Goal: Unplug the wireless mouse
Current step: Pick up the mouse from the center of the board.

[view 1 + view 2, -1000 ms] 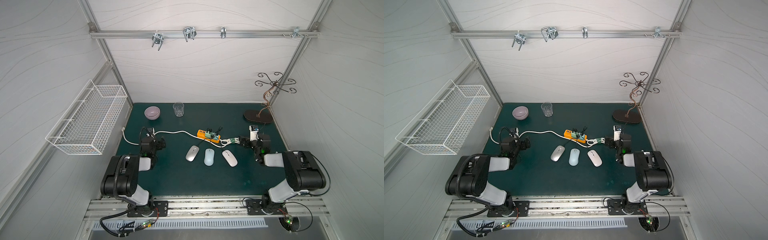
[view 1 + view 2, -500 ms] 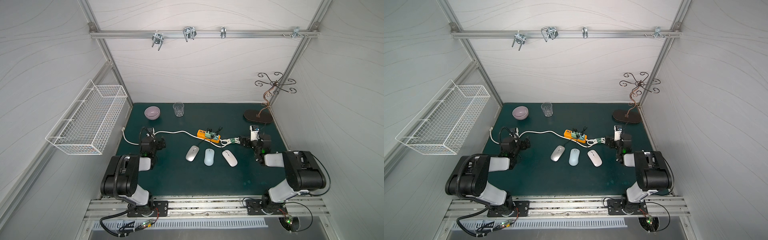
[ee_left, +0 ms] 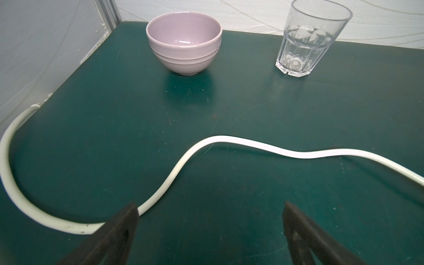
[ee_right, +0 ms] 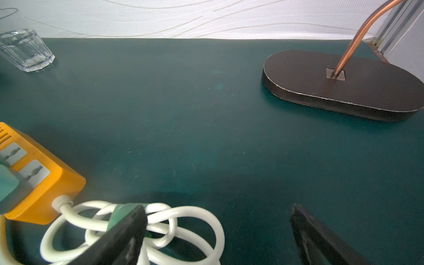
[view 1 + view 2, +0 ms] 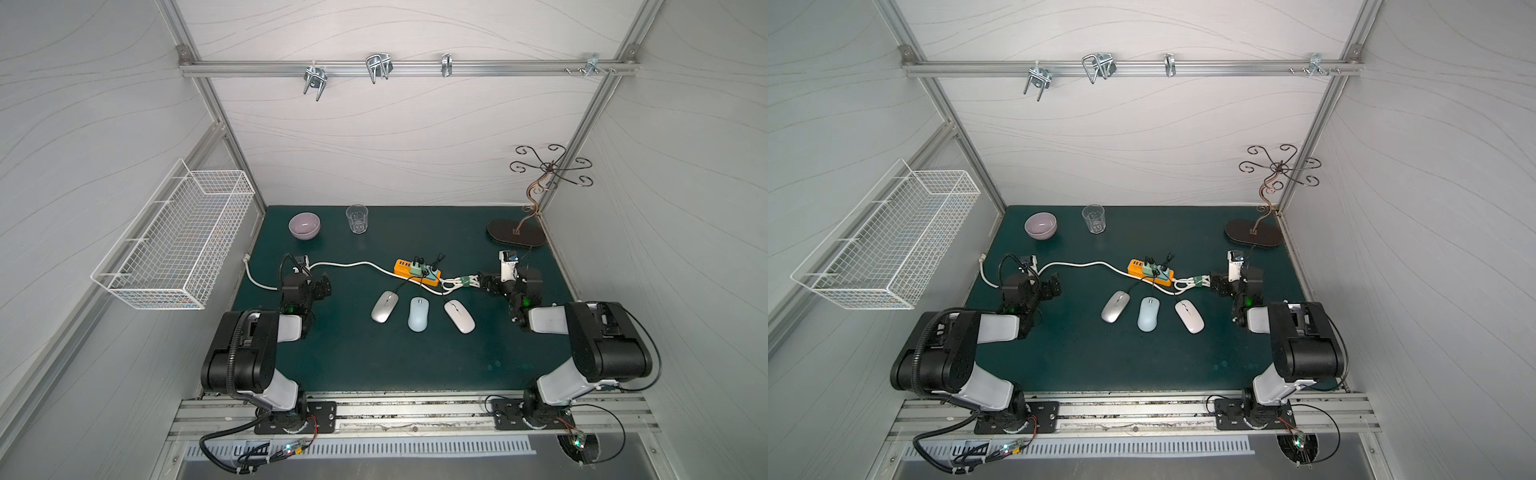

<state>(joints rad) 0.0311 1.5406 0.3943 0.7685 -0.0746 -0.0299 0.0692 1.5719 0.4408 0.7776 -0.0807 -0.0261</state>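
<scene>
No writing can be read on anything

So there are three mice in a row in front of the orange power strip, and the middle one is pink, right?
Nearly: the middle mouse is light blue, not pink, as both top views show. The row of three does lie in front of the orange power strip.

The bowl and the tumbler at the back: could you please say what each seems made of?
Bowl: likely glazed ceramic; glossy lilac surface, bright highlights, thick rim.
Tumbler: clear glass or hard plastic, I cannot tell which; transparent faceted walls, thick base.
</scene>
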